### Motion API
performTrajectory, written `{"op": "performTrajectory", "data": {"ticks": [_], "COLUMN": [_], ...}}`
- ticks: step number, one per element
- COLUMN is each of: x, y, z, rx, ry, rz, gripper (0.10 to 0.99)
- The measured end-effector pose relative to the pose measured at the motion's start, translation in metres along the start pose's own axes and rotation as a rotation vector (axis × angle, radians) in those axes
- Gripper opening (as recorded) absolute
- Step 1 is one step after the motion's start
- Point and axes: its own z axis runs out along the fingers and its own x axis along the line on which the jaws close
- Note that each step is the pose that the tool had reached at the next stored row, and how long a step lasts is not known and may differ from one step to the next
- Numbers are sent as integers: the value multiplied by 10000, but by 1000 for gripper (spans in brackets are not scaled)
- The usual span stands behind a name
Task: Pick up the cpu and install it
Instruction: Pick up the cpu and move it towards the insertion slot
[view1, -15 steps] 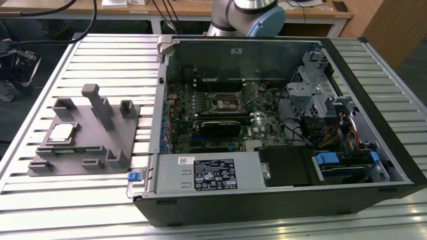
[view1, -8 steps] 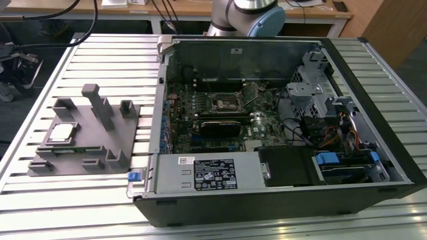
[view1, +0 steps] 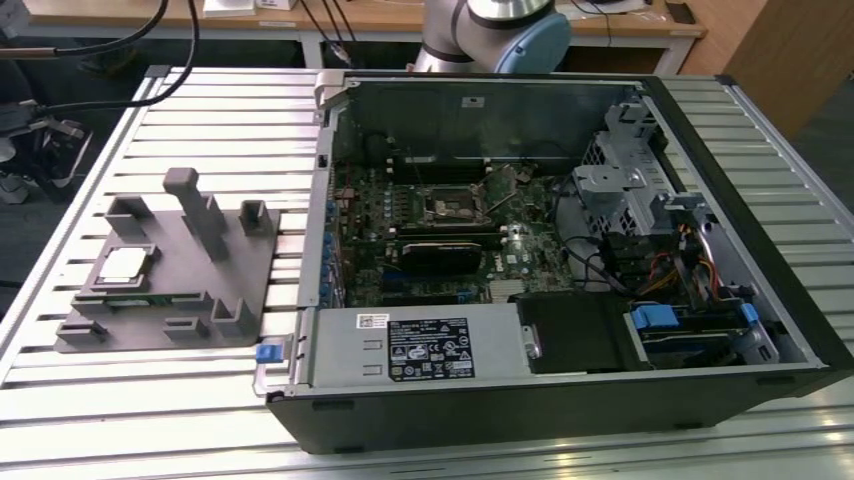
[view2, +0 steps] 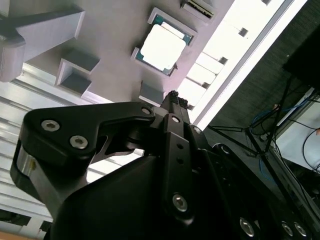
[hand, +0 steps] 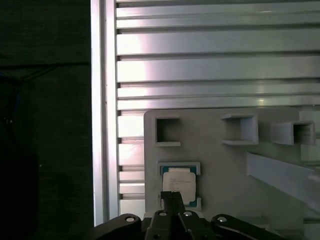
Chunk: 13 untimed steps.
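One small square silver-topped cpu (view1: 123, 264) lies flat in a framed pocket of the grey plastic fixture with upright blocks (view1: 200, 290) on the slatted metal desk (view1: 160, 400), presumably squared for pickup, with the black hand (hand: 172, 196) near it, pinched narrow and empty.

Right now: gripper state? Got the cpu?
Gripper: closed, holding nothing. The cpu sits in its pocket on the grey fixture, close to the fingertips.
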Motion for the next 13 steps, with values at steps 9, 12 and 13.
{"op": "performTrajectory", "data": {"ticks": [9,12,13], "x": [-4,-4,-4], "y": [-60,-61,-61], "z": [69,86,90], "rx": [1,1,1], "ry": [-2,-2,-1], "rz": [12,11,11], "gripper": [106,106,106]}}
